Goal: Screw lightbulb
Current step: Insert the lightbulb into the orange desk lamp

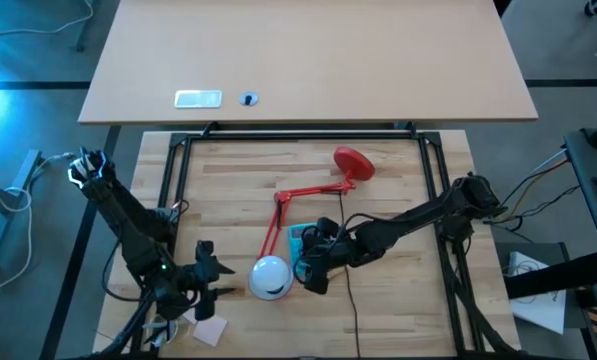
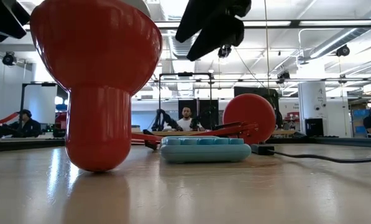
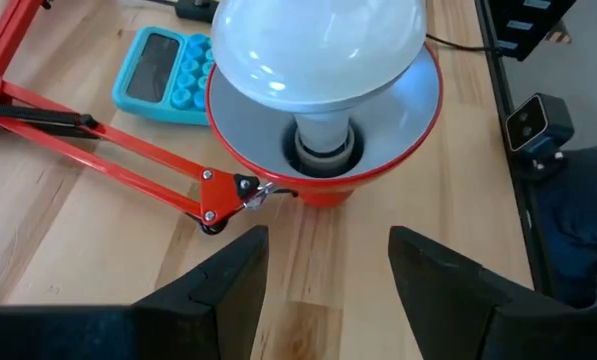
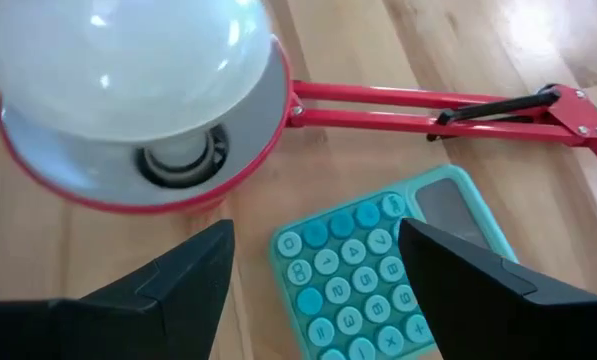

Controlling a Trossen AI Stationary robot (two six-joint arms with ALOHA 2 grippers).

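Note:
A large white round lightbulb (image 3: 318, 50) (image 1: 271, 277) sits neck-down in the socket of the red lamp shade (image 3: 323, 188) (image 2: 95, 81). The shade stands on its narrow end on the table with its opening up. My left gripper (image 3: 328, 240) (image 1: 210, 270) is open, level with the shade and a short way to its left, touching nothing. My right gripper (image 4: 316, 235) (image 1: 313, 265) is open to the right of the shade, above a teal calculator (image 4: 368, 270), also touching nothing.
The lamp's red jointed arm (image 1: 278, 215) runs from the shade toward the far side, ending at its round red base (image 1: 354, 163). A dark cable (image 1: 353, 300) runs off the near edge. A pale card (image 1: 210, 332) lies near the left arm. A black frame (image 1: 183, 160) borders the work area.

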